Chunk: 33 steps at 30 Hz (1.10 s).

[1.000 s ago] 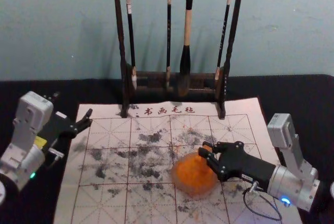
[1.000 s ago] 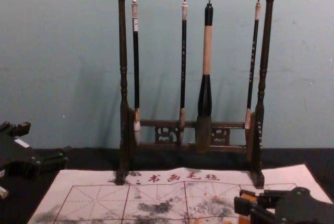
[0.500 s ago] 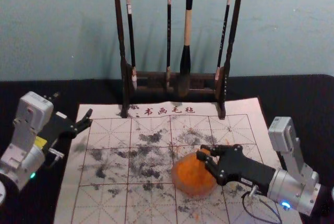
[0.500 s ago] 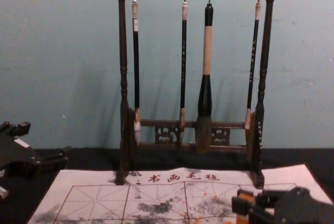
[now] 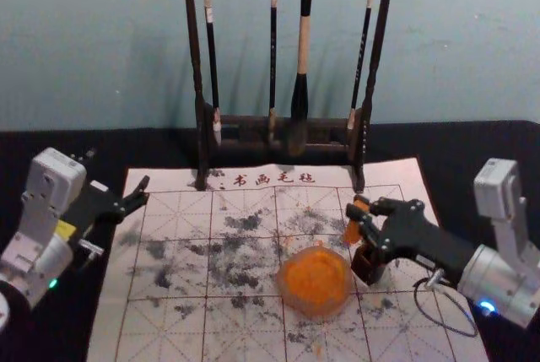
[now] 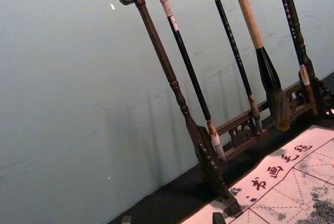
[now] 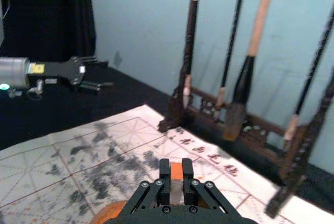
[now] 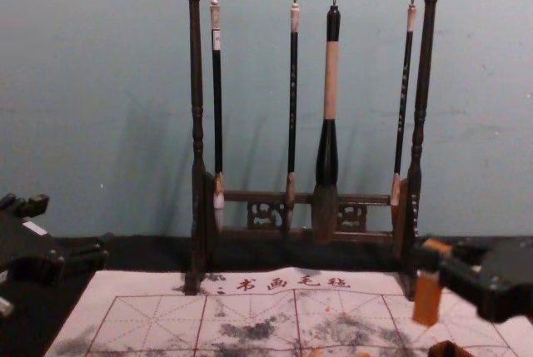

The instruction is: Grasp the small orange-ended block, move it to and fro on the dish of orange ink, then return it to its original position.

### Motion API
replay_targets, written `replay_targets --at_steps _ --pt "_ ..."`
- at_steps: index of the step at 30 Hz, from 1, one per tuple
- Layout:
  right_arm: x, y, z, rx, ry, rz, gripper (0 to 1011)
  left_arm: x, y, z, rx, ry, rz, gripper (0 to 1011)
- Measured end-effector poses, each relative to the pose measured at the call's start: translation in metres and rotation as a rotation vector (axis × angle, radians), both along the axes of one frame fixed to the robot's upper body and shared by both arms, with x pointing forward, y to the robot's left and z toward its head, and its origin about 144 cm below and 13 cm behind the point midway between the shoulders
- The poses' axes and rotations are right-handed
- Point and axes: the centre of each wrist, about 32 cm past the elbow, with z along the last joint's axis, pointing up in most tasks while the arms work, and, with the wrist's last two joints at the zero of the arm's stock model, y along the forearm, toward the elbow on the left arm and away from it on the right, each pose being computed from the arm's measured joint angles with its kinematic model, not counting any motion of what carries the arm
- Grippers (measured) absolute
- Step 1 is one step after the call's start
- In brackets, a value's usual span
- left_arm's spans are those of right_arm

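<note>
Two jaws of my right gripper (image 5: 359,208) clench the orange-ended block (image 8: 426,299) near the dark holder (image 5: 369,267), toward the tabletop's (image 5: 481,151) right edge. I'd straighten its tilt, then lower gently. Left gripper (image 5: 142,192): parked, jaws spread, left edge.

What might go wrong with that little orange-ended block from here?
The right fingers pinch the block above the mat, so a slip might drop it and leave an orange smudge. The small dark container sits just under that hand; lowering carelessly might knock it. The dish of orange ink is close beside it, so a sideways bump could perhaps spill some.
</note>
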Motion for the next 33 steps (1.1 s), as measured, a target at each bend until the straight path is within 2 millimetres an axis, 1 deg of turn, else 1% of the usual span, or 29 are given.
replay_targets --at_steps 4,10,19,33 --pt "-0.003 -0.009 0.005 0.013 -0.009 -0.038 87 0.000 0.000 0.000 0.000 0.000 0.000 1001" --pt "-0.010 -0.015 0.006 0.018 -0.001 -0.073 88 0.000 0.000 0.000 0.000 0.000 0.000 1001" --pt "-0.017 -0.016 0.002 0.022 0.021 -0.088 87 0.000 0.000 0.000 0.000 0.000 0.000 1001" --pt "-0.019 -0.015 -0.011 0.005 0.070 -0.079 87 0.000 0.000 0.000 0.000 0.000 0.000 1001"
